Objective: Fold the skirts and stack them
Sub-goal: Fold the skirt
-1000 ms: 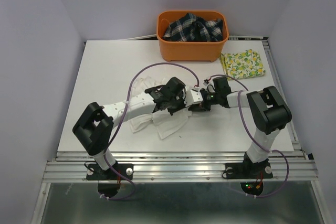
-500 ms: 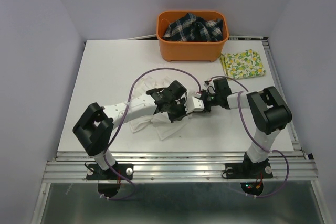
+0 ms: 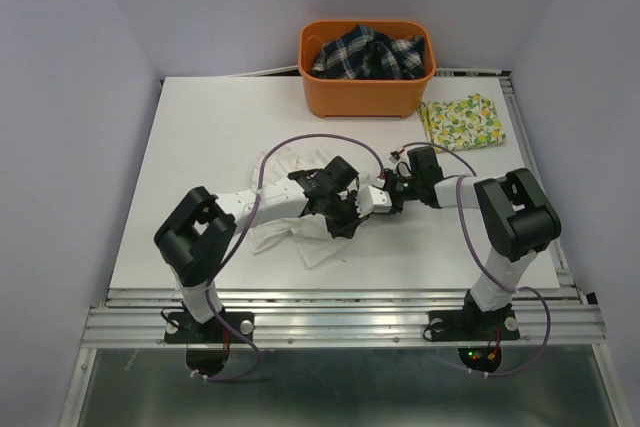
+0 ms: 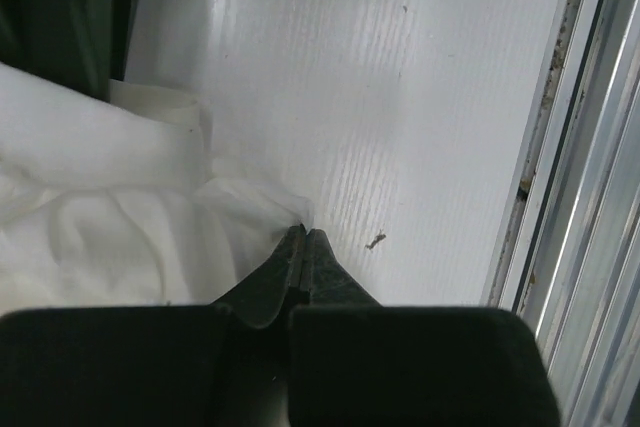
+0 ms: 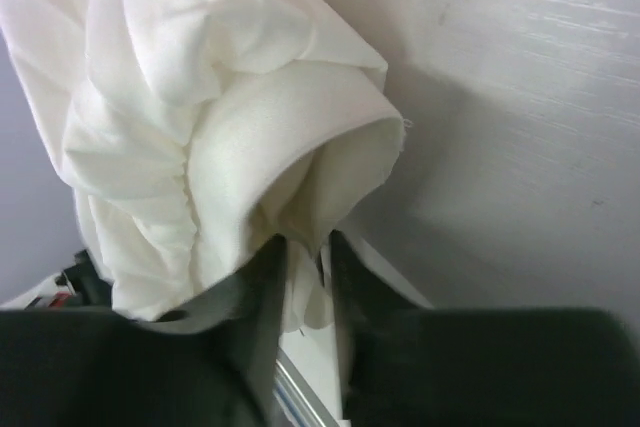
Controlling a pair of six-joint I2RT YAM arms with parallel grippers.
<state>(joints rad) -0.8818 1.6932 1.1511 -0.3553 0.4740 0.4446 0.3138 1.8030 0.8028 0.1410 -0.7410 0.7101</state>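
Left hand (image 4: 305, 237): the fingers are pressed flat together with no gap visible. A corner of the white skirt (image 4: 100, 217) is drawn to a point at their tips and appears pinched there. From overhead, this hand (image 3: 345, 219) sits low over the middle of the desk (image 3: 200, 147), on the right part of the crumpled white skirt (image 3: 318, 244).

Right hand (image 5: 305, 247): the fingers stand slightly apart, with a narrow gap between them. A rolled fold of the white skirt (image 5: 230, 127) bulges just ahead of the fingers and a strip of it hangs down into the gap. Whether the fingers are clamping that strip cannot be told. From overhead, this hand (image 3: 375, 202) points leftward and meets the left hand almost tip to tip, at the skirt's right edge.

The white skirt lies bunched and unfolded near the centre of the desk, spreading left and toward the near edge from under the left forearm.

The lemon-print skirt (image 3: 462, 121) lies folded flat at the far right of the desk, just beside the orange basket (image 3: 365, 97) and well apart from both hands.

The basket stands at the far edge and holds a dark plaid cloth (image 3: 365, 52).
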